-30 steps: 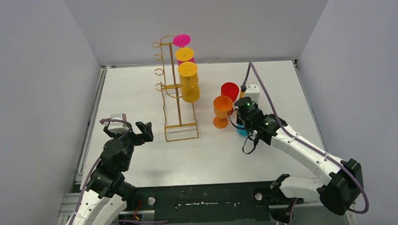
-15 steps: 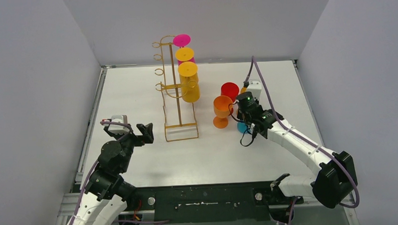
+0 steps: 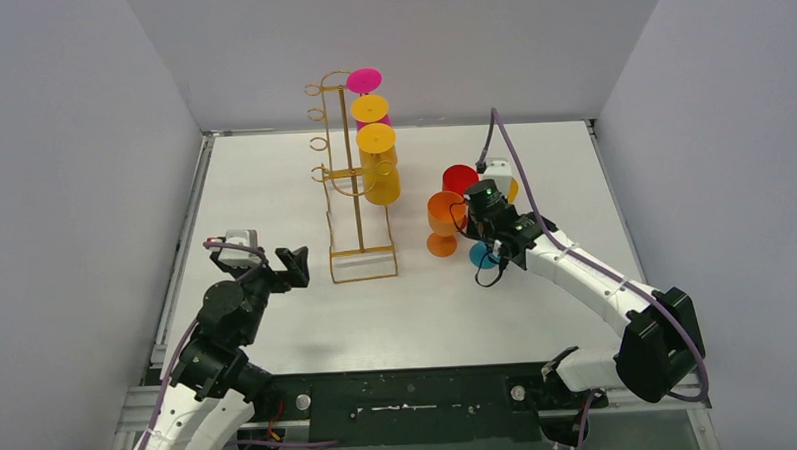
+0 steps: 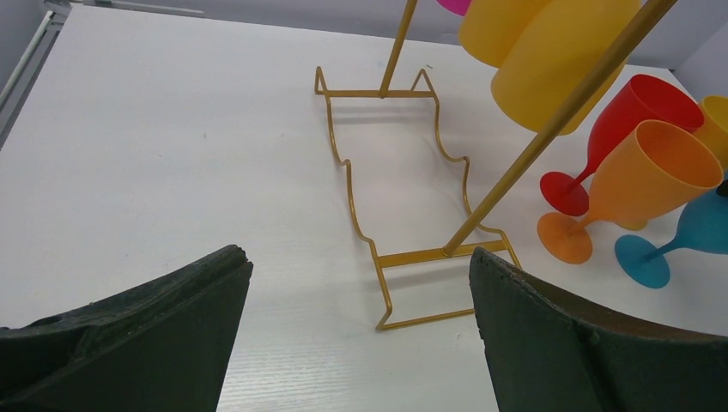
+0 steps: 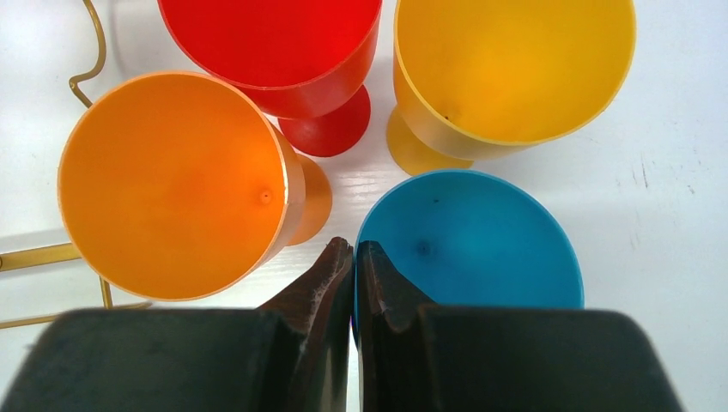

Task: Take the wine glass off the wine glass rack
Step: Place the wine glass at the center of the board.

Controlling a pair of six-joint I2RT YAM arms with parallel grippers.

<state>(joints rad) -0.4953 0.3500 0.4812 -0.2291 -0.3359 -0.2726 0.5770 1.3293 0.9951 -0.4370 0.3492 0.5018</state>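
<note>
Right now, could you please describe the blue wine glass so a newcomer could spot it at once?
Start at the gold wire rack mid-table; four glasses stand upright just right of it. The blue wine glass is at that group's near right corner, beside the orange glass, and is the only blue one.

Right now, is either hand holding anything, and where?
Right hand appears to pinch the blue plastic wine glass by its rim; left hand holds nothing.

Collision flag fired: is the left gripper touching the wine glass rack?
Apart. The top external view shows a strip of bare table between the left gripper and the base of the wine glass rack; its jaws stand open.
</note>
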